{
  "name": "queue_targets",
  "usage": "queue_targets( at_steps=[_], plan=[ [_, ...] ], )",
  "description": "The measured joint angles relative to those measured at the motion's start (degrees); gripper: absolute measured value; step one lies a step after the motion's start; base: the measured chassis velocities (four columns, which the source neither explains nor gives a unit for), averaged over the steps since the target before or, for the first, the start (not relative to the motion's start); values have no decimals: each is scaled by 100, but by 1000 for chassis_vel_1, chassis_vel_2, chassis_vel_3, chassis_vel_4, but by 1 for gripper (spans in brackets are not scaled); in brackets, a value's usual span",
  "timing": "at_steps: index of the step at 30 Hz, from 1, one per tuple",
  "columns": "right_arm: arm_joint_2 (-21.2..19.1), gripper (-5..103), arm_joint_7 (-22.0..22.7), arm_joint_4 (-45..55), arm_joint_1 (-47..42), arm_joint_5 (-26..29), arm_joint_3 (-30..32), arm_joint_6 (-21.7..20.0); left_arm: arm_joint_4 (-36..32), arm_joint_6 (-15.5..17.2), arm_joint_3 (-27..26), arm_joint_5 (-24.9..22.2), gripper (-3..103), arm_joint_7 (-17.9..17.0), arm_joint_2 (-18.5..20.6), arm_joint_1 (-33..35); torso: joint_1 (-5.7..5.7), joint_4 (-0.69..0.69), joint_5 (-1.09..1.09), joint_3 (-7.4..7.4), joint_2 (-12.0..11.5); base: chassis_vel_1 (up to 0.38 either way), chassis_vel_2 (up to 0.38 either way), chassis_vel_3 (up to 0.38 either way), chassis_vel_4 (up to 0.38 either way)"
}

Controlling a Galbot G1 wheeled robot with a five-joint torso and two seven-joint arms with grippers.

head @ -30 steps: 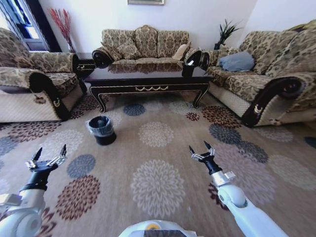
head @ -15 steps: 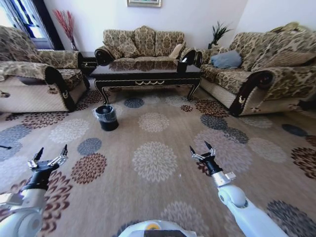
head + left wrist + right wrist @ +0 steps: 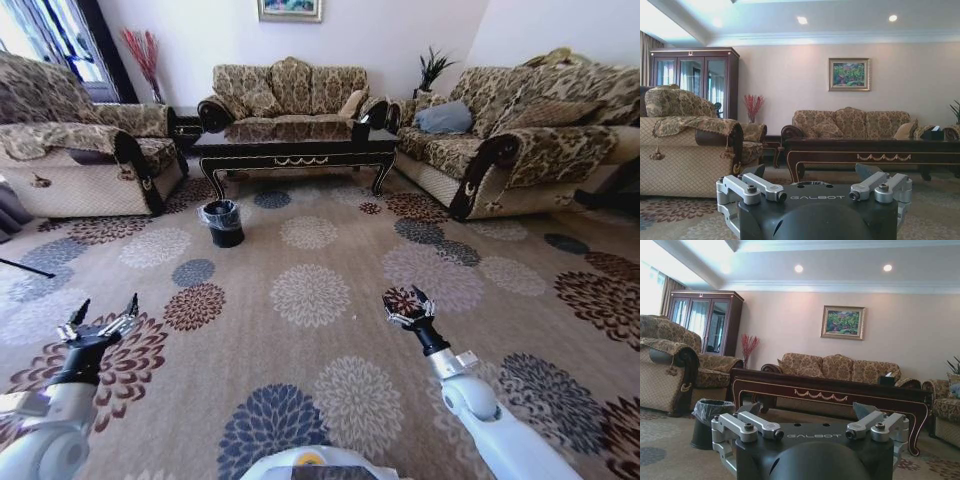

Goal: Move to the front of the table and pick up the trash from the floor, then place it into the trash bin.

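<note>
Both grippers hang low over the patterned carpet, left gripper and right gripper spread wide, holding nothing. The trash bin stands before the coffee table's left end; any litter is too small to make out.

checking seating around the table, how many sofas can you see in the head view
3: one sofa behind the table, one sofa at its left, one sofa at its right. More may sit outside the picture.
</note>
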Motion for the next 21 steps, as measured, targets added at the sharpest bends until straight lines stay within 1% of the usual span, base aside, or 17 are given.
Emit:
queue_targets(
  at_steps=[7,21],
  plan=[
    [3,100,-204,-13,-43,-14,23,51,-49,-5,-11,3,100,1,1,38,-1,-1,0,-2,1,-5,6,9,-8],
    [-13,100,-290,29,-115,-50,89,112,-144,-11,-12,14,100,2,2,79,-1,-1,1,-2,0,0,0,0,0]
  ],
)
